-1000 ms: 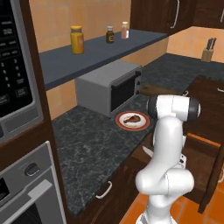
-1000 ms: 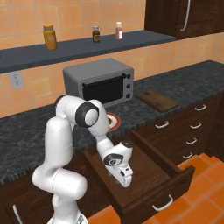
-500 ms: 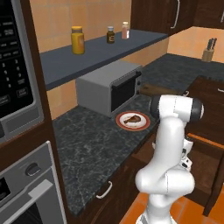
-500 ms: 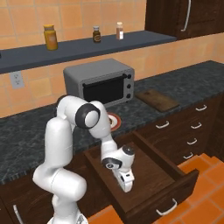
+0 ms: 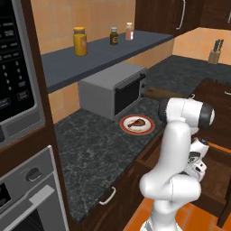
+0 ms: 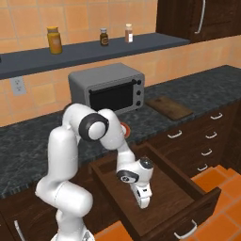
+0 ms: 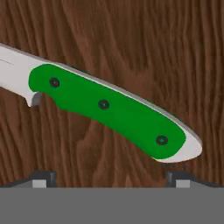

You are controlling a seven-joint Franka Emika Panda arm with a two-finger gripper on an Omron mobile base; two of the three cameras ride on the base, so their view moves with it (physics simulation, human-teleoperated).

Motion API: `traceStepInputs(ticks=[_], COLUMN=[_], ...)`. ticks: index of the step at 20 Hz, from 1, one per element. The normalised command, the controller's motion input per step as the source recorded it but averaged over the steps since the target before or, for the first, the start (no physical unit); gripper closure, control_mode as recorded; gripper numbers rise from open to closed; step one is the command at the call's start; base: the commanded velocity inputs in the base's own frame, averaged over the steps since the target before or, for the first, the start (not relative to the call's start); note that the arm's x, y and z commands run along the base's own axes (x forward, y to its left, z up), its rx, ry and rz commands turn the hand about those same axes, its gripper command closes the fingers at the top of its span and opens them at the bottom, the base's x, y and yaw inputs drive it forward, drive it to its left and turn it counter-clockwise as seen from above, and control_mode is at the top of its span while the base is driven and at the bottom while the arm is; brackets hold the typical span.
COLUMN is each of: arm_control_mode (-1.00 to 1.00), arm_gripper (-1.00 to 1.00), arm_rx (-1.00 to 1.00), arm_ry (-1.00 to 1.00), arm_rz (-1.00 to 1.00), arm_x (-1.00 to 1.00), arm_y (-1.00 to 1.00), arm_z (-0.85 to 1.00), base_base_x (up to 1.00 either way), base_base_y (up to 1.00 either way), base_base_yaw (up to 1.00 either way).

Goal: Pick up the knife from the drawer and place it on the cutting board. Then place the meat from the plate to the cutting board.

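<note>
Down in the open drawer (image 6: pixel 186 181), the hand (image 6: pixel 142 203) hangs spread wide over the knife (image 7: pixel 105 107); closing off-centre could skid the handle away.

I see the knife (image 7: pixel 105 105) with bright green handle and silver blade on the drawer (image 7: pixel 131 39) floor's dark brown grain; plate (image 5: pixel 136 124) rim orange-red
</note>
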Motion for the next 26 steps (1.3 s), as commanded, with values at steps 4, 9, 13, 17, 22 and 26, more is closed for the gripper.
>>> traceStepInputs(ticks=[4,9,13,17,22,26], arm_control_mode=[-1.0,-1.0,-1.0,-1.0,-1.0,-1.0], arm_gripper=[-1.0,-1.0,-1.0,-1.0,-1.0,-1.0], arm_rx=[0.0,0.0,0.0,0.06,0.08,0.0], arm_ry=[0.08,0.31,0.17,-0.06,0.07,0.03], arm_rz=[-0.01,0.02,0.08,0.0,0.21,0.42], arm_x=[0.0,-0.02,-0.02,-0.07,0.1,0.06], arm_y=[-0.03,-0.05,-0.4,-0.73,-0.31,-0.2], arm_z=[0.82,0.99,1.0,0.78,0.52,0.06], base_base_x=[0.0,0.0,0.0,0.0,0.0,0.0], base_base_y=[0.0,0.0,0.0,0.0,0.0,0.0], base_base_yaw=[0.0,0.0,0.0,0.0,0.0,0.0])
